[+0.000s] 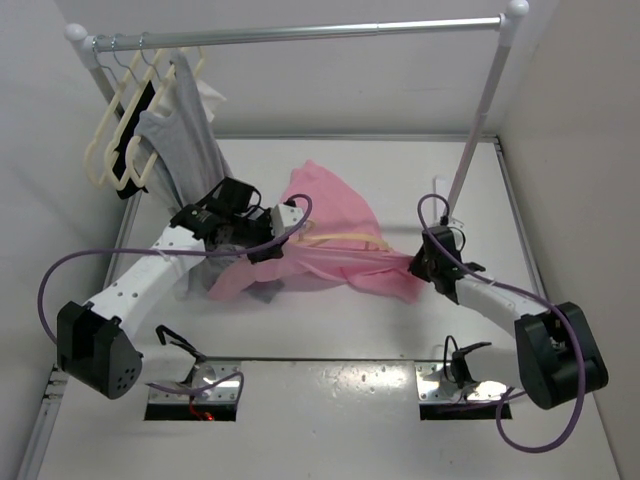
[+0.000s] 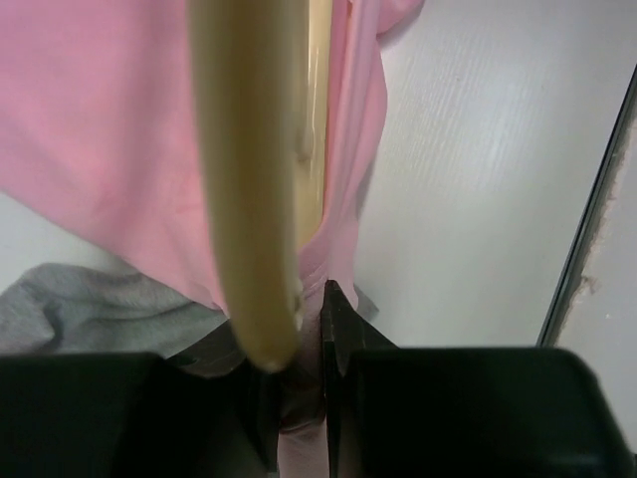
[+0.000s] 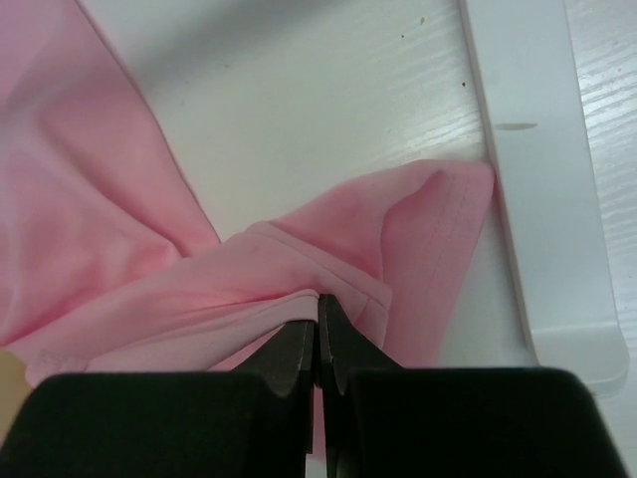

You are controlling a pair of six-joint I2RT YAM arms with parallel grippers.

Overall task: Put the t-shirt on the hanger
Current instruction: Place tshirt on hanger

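The pink t-shirt [image 1: 335, 225] lies bunched on the white table between my two arms. The peach-beige hanger [image 1: 345, 240] shows as a thin bar lying across the cloth. My left gripper [image 1: 270, 240] is at the shirt's left edge. In the left wrist view it [image 2: 302, 324] is shut on a fold of the t-shirt [image 2: 100, 129], and the hanger's arm [image 2: 249, 179] runs close over its left finger. My right gripper [image 1: 428, 262] is at the shirt's right end. In the right wrist view it [image 3: 318, 299] is shut on a fold of the t-shirt [image 3: 299, 269].
A clothes rack's rail [image 1: 300, 35] spans the back, its right pole [image 1: 480, 130] slanting down to a white foot [image 3: 537, 179]. Cream hangers [image 1: 108, 150], a black garment [image 1: 135, 170] and a gray garment [image 1: 185, 130] hang at the left. Gray cloth [image 2: 80, 309] lies under the left gripper.
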